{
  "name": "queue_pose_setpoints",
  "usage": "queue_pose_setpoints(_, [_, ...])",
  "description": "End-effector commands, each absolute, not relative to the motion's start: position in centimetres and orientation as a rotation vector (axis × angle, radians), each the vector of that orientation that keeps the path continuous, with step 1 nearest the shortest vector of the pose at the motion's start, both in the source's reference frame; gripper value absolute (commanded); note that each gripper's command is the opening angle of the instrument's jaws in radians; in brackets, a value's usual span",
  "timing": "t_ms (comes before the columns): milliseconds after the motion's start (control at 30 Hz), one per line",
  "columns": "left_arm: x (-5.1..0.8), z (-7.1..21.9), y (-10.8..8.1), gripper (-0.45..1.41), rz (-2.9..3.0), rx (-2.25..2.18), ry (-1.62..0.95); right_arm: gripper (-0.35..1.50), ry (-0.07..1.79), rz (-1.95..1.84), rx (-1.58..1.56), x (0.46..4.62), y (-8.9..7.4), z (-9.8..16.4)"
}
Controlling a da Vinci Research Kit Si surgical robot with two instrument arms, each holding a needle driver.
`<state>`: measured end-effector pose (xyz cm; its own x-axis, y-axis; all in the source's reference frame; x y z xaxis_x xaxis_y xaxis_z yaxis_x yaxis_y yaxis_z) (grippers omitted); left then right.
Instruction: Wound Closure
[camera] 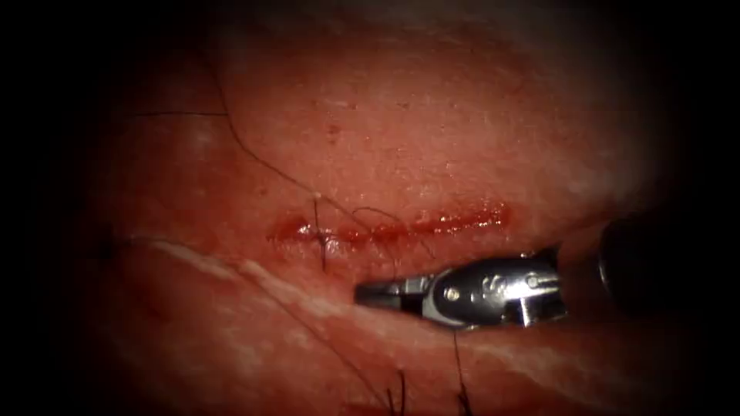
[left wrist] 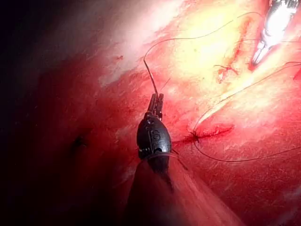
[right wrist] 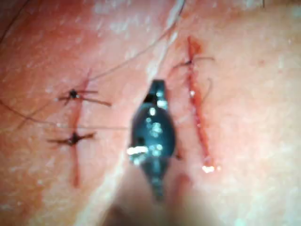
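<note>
Right gripper [camera: 375, 293]: jaws together, nothing held, just beside cut [camera: 393, 228]. Left gripper [left wrist: 156, 102]: clamped on thread [left wrist: 188, 38]. Thread judged fine, limp, slippery; grasp advised near gripper tip. Needle unlocated.

Setting is reading as a surgical training bench in a research lab. A slab of tissue [camera: 432, 146] is lying under strong endoscope lighting, carrying a short cut [camera: 393, 228] wet with red fluid [camera: 462, 222], with dark thread [camera: 254, 158] trailing across the surface. A steel wristed right tool [camera: 368, 293] is coming in from the right, near the cut, and the left tool [left wrist: 155, 102] is showing in its wrist view.
</note>
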<state>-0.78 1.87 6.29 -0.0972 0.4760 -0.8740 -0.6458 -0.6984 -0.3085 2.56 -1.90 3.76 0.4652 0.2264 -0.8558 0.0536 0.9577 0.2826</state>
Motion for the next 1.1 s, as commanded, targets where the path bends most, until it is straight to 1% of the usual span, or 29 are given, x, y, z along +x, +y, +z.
queue_pose_setpoints(33, [-0.84,6.4,1.8,-0.45,1.88,-1.416,0.193,-0.35,1.094,0.113,0.303,2.6,-2.1,3.6])
queue_pose_setpoints(600, [-0.89,6.6,1.8,-0.45,1.89,-1.429,0.215,-0.35,1.205,0.096,0.347,2.95,-2.5,2.3])
queue_pose_setpoints(700, [-0.89,6.6,1.8,-0.45,1.89,-1.432,0.213,-0.35,1.22,0.109,0.346,2.95,-2.4,2.3])
queue_pose_setpoints(733, [-0.89,6.6,1.8,-0.45,1.89,-1.432,0.213,-0.03,1.217,0.116,0.339,2.94,-2.4,2.3])
queue_pose_setpoints(800, [-0.89,6.6,1.8,-0.45,1.89,-1.432,0.213,0.54,1.208,0.13,0.325,2.89,-2.4,2.4])
queue_pose_setpoints(833, [-0.89,6.6,1.8,-0.45,1.89,-1.432,0.213,0.71,1.2,0.136,0.316,2.86,-2.4,2.4])
queue_pose_setpoints(1033, [-0.88,6.7,1.8,-0.45,1.886,-1.436,0.205,1.14,1.165,0.165,0.282,2.65,-2.3,2.6])
queue_pose_setpoints(1100, [-0.87,6.7,1.8,-0.45,1.886,-1.436,0.205,1.18,1.168,0.172,0.278,2.56,-2.3,2.6])
